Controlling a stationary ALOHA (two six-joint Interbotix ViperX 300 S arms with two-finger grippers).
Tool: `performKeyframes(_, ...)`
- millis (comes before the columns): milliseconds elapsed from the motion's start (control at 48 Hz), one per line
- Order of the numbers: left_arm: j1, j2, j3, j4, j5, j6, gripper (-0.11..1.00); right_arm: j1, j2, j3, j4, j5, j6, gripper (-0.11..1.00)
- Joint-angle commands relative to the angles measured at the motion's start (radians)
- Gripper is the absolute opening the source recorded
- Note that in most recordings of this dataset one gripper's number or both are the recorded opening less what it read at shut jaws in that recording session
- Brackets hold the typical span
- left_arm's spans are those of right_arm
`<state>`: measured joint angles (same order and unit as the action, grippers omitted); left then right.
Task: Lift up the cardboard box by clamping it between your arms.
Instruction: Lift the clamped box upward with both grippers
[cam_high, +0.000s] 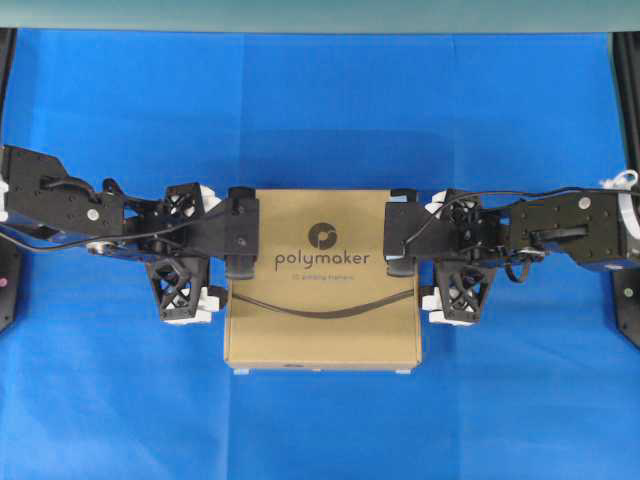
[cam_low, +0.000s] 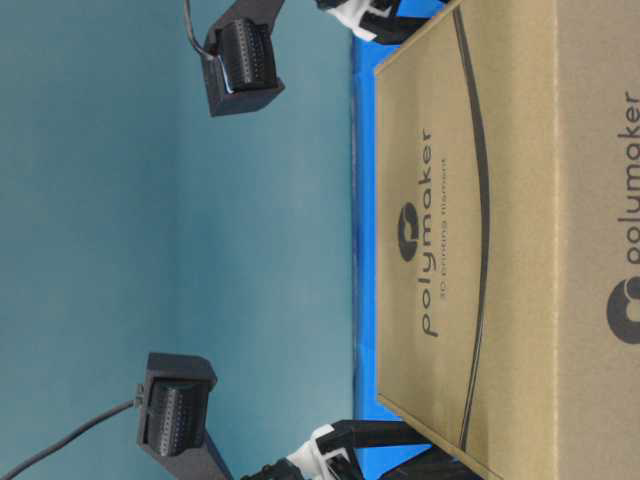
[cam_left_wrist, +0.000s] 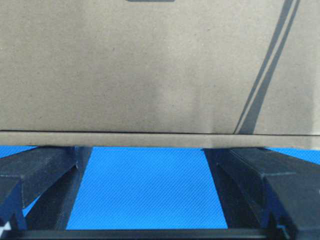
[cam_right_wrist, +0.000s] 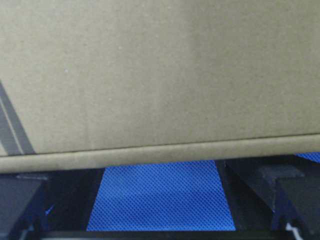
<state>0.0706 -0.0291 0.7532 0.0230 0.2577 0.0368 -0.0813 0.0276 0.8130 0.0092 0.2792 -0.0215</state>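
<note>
The cardboard box (cam_high: 320, 300) is brown with a dark "polymaker" logo and a curved black line, and it lies flat at the middle of the blue cloth. My left gripper (cam_high: 218, 248) is open against its left side, and my right gripper (cam_high: 428, 250) is open against its right side. In the left wrist view the box (cam_left_wrist: 150, 65) fills the top, and the left gripper (cam_left_wrist: 145, 150) has both fingers meeting the box's lower edge. The right wrist view shows the same: box (cam_right_wrist: 160, 75) above, right gripper (cam_right_wrist: 160, 167) spread against it. Nothing sits between either pair of fingers. I cannot tell whether the box is off the cloth.
Blue cloth (cam_high: 320, 430) covers the table around the box. A teal wall (cam_high: 320, 12) runs along the back. Black arm stands sit at the left edge (cam_high: 6, 290) and the right edge (cam_high: 626, 310). Both wrist camera blocks (cam_low: 245, 60) (cam_low: 175, 415) show in the table-level view.
</note>
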Motion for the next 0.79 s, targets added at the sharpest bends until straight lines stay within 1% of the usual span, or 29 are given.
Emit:
performKeyframes(0,0.0,-0.006,-0.054,-0.002,-0.014,-0.003,0.86,0.002,-0.028,-0.044,0.003,-0.014,-0.002,0.99)
performKeyframes(146,0.0,-0.04,-0.081,-0.002,-0.002,-0.002,0.86,0.002,-0.078,-0.061,0.003,-0.003,-0.005,0.99)
performKeyframes(229,0.0,-0.066,-0.101,-0.002,0.031,0.0,0.86,0.002,-0.112,-0.078,0.003,0.029,-0.003,0.99)
performKeyframes(417,0.003,-0.15,-0.161,-0.002,0.152,0.0,0.86,0.002,-0.193,-0.141,0.005,0.181,-0.003,0.99)
performKeyframes(646,0.014,-0.232,-0.233,-0.002,0.279,0.003,0.86,0.002,-0.259,-0.241,0.003,0.356,-0.003,0.99)
performKeyframes(771,0.02,-0.262,-0.278,0.0,0.331,0.003,0.86,-0.003,-0.285,-0.293,0.003,0.422,-0.002,0.99)
